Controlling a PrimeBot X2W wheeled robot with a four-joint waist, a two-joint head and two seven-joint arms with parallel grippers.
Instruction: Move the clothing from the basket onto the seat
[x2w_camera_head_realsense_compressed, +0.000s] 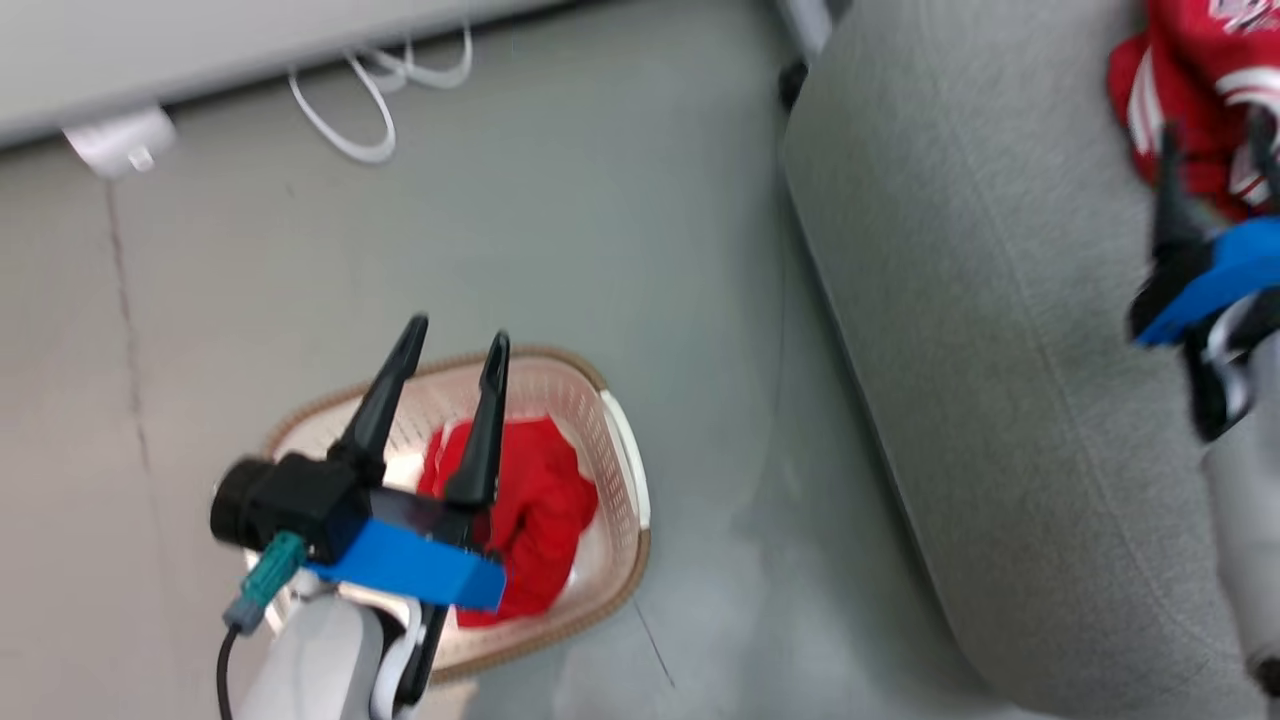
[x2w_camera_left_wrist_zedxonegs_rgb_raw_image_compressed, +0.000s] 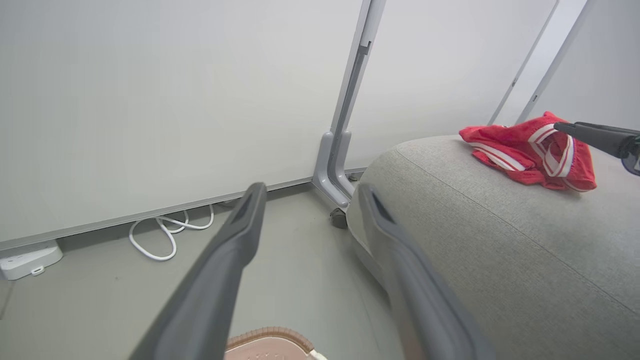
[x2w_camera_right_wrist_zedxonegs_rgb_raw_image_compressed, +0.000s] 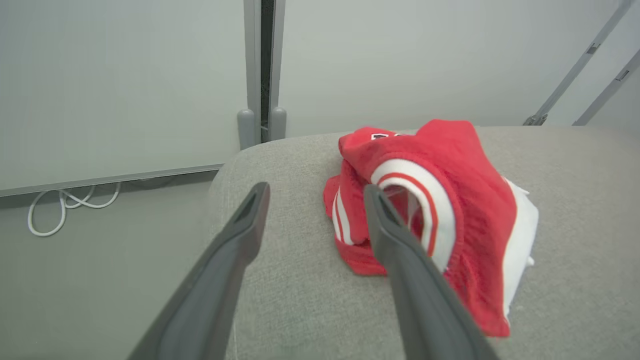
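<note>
While your left gripper (x2w_camera_head_realsense_compressed: 458, 332) and right gripper (x2w_camera_right_wrist_zedxonegs_rgb_raw_image_compressed: 316, 190) stand jaws apart, empty, you have: striped red garment (x2w_camera_right_wrist_zedxonegs_rgb_raw_image_compressed: 450, 200), crumpled on grey seat (x2w_camera_right_wrist_zedxonegs_rgb_raw_image_compressed: 300, 300); plain red garment (x2w_camera_head_realsense_compressed: 540, 510), in cream basket (x2w_camera_head_realsense_compressed: 628, 470); grey floor (x2w_camera_head_realsense_compressed: 600, 220), white cable (x2w_camera_head_realsense_compressed: 340, 130) by wall (x2w_camera_left_wrist_zedxonegs_rgb_raw_image_compressed: 150, 100).

Basket (x2w_camera_head_realsense_compressed: 612, 420) on the floor (x2w_camera_head_realsense_compressed: 600, 200); striped garment (x2w_camera_head_realsense_compressed: 1190, 90) on the seat (x2w_camera_head_realsense_compressed: 1000, 350).

You are looking at a staged corner of a lab or office, not a home. White partition panels (x2w_camera_left_wrist_zedxonegs_rgb_raw_image_compressed: 150, 100) on a grey metal post (x2w_camera_left_wrist_zedxonegs_rgb_raw_image_compressed: 331, 170) are filling the top of the frame. A white cable (x2w_camera_head_realsense_compressed: 362, 157) and a power strip (x2w_camera_head_realsense_compressed: 120, 140) are lying upper left on the bare grey floor (x2w_camera_head_realsense_compressed: 600, 250). A grey sofa (x2w_camera_head_realsense_compressed: 1000, 350) is sitting at right.
</note>
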